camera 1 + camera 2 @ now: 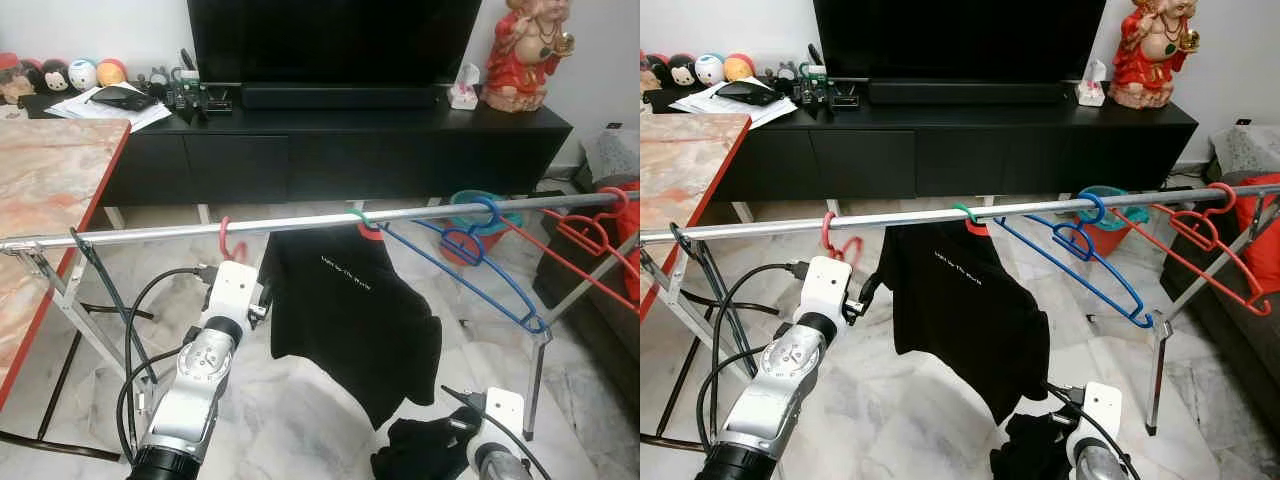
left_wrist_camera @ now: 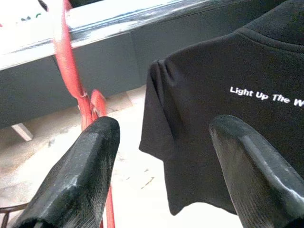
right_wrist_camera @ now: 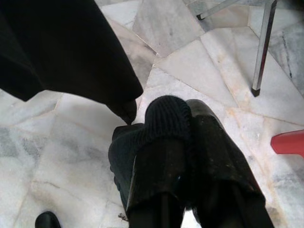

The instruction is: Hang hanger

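Hanging looks done: red hanger [image 1: 228, 240] hooked on rail [image 1: 150, 233]; left tool [image 2: 164, 166] fingers apart just beside it, right tool [image 3: 190, 156] clamped on dark cloth [image 3: 126, 156].

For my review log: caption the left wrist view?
Open left pincer beside red plastic hanger and black printed T-shirt on the metal rail.

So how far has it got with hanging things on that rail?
Done, it seems: a black T-shirt hangs from the metal rail, and a red hanger is hooked on beside it. In hand: the right gripper is shut on a dark knitted cloth, low down. The left gripper, jaws open, sits by the red hanger. Left: hanging that cloth.
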`<state>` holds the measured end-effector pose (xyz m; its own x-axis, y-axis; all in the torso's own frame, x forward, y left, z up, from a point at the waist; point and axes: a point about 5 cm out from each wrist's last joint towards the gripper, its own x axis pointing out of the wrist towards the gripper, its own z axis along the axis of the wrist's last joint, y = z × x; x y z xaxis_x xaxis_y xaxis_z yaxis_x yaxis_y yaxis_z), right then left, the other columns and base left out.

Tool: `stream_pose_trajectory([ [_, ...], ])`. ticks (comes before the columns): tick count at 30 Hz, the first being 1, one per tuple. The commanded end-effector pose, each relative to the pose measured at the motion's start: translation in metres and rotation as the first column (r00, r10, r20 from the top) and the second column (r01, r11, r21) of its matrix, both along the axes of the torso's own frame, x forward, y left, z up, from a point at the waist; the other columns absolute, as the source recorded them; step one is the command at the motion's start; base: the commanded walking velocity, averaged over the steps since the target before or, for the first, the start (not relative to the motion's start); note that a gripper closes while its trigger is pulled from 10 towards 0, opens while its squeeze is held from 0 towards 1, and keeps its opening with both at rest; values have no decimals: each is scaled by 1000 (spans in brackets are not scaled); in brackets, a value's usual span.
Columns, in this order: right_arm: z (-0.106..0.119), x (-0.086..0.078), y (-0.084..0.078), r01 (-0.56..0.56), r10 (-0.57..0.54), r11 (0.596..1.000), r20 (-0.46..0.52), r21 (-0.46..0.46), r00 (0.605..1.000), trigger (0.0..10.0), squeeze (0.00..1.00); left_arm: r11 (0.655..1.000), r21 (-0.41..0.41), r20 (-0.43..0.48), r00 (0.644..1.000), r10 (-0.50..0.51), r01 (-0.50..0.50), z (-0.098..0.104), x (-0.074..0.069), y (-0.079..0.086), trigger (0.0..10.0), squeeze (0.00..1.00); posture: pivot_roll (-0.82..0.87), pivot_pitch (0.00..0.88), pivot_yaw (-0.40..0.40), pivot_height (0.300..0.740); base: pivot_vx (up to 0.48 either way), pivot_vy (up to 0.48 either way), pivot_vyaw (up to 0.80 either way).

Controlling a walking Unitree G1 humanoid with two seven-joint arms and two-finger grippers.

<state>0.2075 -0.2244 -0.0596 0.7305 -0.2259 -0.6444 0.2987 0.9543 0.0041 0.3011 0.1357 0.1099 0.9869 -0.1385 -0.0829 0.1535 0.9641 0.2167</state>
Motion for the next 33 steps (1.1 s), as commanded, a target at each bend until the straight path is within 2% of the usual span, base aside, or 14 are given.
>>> stream_pose_trajectory([
  [1,4,6,-3,2,-2,1000,15,-6,1000,10000,0,1000,17,28,999,24,-25,6,4,2,10000,0,16,0,-83,740,0,0,0],
  [6,4,6,-3,-2,2,1000,14,-5,1000,10000,0,995,58,23,997,79,-80,6,6,10,10000,0,18,0,-84,740,0,0,0],
  [13,4,7,-2,-4,4,1000,15,-5,1000,10000,0,987,104,-66,989,130,-122,-8,7,17,10000,0,15,0,-83,740,0,0,0],
  [22,5,8,-3,0,0,1000,18,-5,1000,10000,0,994,81,-106,990,87,-79,-13,19,2,10000,0,12,0,-82,740,0,0,0],
  [33,6,8,-4,1,-1,1000,20,-4,1000,10000,0,994,72,-92,992,90,-84,-8,26,-1,10000,0,11,0,-84,740,0,0,0],
])
